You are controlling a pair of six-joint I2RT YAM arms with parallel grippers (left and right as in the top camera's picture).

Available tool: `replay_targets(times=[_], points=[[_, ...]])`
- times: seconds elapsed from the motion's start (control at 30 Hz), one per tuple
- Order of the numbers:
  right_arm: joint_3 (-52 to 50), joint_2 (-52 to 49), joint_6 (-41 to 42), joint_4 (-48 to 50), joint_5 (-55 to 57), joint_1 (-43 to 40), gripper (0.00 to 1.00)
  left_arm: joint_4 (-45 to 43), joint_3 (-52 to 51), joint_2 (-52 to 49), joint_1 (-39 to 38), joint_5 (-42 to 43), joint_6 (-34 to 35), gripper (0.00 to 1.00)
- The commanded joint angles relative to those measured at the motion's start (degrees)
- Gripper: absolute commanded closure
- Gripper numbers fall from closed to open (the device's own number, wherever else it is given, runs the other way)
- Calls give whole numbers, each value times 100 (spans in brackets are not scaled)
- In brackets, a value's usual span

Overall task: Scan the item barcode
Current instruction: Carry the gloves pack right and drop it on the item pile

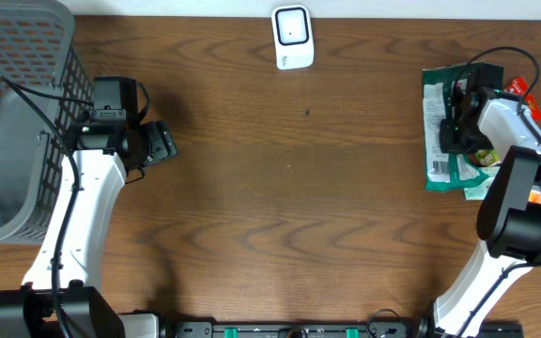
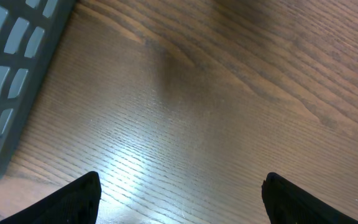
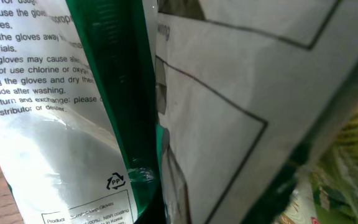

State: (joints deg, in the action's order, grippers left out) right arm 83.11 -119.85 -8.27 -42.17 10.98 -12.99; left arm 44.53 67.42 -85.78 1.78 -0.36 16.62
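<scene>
A green and white glove package [image 1: 437, 141] lies at the table's right edge on a pile of packets. My right gripper [image 1: 455, 120] sits low on its top part, shut, with a fold of the package's film pinched in it. In the right wrist view the glove package [image 3: 55, 124] fills the frame and its film hides the fingers. A white barcode scanner [image 1: 292, 38] stands at the far middle of the table. My left gripper [image 1: 162, 143] hovers over bare wood at the left, open, with nothing between its fingertips [image 2: 79, 199].
A grey mesh basket [image 1: 17, 113] fills the far left corner, and its wall [image 2: 11, 74] is close to the left gripper. Under the glove package lie other packets: a yellow-green one [image 3: 353, 143] and a red one [image 1: 519, 86].
</scene>
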Motion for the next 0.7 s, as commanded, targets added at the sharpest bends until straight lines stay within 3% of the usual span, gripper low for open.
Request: replay_targets(times=[0.0, 0.07, 0.2, 0.3, 0.67], points=[[-98, -133, 133, -46, -289, -70, 85, -2, 26, 0, 9, -55, -7, 16], [-87, -122, 81, -66, -380, -68, 59, -2, 26, 0, 9, -55, -4, 16], [238, 87, -79, -476, -398, -13, 48, -2, 26, 0, 9, -55, -4, 16], [704, 378, -76, -1056, -400, 37, 1, -2, 26, 0, 9, -55, -4, 16], [1064, 1110, -35, -1399, -529, 33, 1, -4, 26, 0, 9, -55, -7, 16]])
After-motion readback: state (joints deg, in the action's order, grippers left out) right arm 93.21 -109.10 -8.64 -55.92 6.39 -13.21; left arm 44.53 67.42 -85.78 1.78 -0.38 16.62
